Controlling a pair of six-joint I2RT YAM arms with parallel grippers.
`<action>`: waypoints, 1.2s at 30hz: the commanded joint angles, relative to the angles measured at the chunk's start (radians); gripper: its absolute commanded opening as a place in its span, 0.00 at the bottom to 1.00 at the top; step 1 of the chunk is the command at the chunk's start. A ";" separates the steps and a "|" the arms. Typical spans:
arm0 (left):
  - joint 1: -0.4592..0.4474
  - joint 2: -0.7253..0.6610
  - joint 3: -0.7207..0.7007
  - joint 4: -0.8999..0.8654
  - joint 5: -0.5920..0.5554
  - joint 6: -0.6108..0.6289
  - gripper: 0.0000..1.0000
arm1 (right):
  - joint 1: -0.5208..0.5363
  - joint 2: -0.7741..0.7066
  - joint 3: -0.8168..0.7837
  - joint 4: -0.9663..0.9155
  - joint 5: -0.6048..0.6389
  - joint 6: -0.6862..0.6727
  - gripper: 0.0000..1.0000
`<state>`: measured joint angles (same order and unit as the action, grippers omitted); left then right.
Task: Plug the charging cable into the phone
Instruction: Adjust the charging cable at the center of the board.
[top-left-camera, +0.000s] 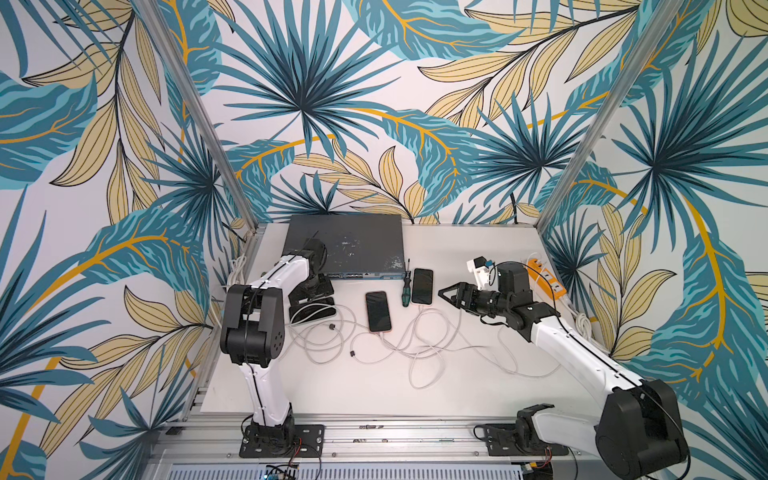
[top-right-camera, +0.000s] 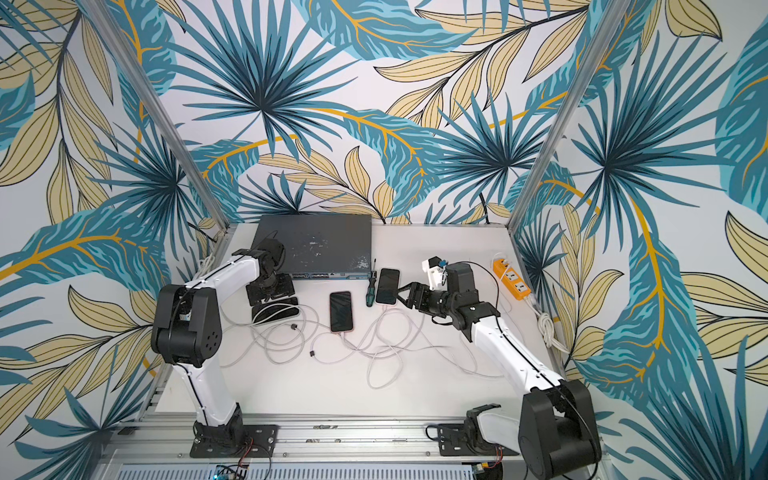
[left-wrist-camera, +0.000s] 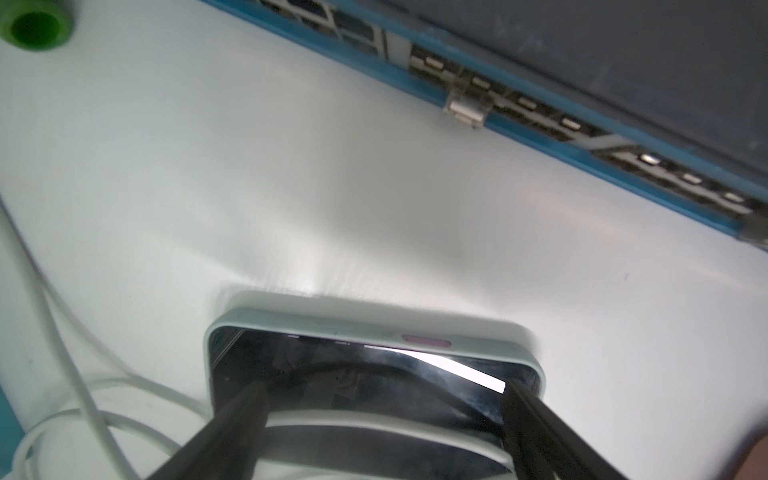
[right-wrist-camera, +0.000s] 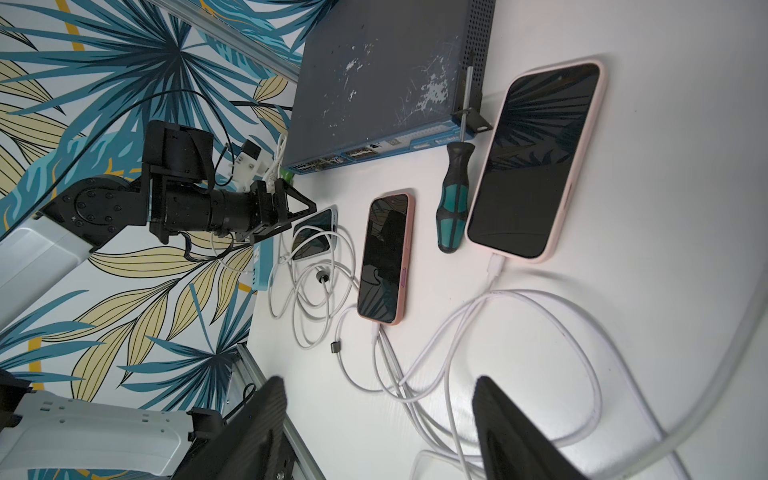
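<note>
Hovering low over the pale-blue-cased phone (left-wrist-camera: 365, 330) on the left of the table (top-left-camera: 374, 395), just in front of the network switch (top-left-camera: 345, 245), the left gripper (left-wrist-camera: 380, 388) holds its fingers spread above the dark screen, pinching nothing, while a loop of white charging cable (left-wrist-camera: 374, 419) lies across that screen. The right gripper (top-left-camera: 444, 292) hangs beside the pale-pink phone (top-left-camera: 422, 285), fingers likewise apart and empty. That phone and the salmon-cased phone (top-left-camera: 378, 311) lie face up, each with a white lead (right-wrist-camera: 496, 266) plugged in, a screwdriver (top-left-camera: 406, 291) between them.

Bright even light; left wrist view glary, perhaps motion-blurred.
</note>
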<state>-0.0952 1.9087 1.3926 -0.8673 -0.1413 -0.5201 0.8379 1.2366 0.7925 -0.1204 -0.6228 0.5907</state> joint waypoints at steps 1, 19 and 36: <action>0.017 0.017 0.019 0.022 -0.016 0.016 0.91 | 0.004 -0.029 -0.032 0.012 -0.004 0.003 0.74; 0.032 -0.020 -0.132 0.112 0.118 0.019 0.86 | 0.004 -0.033 -0.056 0.053 -0.004 0.040 0.73; 0.032 -0.200 -0.364 0.132 0.139 -0.048 0.87 | 0.004 -0.015 -0.064 0.081 -0.010 0.049 0.74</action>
<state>-0.0681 1.7332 1.0801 -0.7223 -0.0372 -0.5331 0.8379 1.2125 0.7475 -0.0689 -0.6224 0.6338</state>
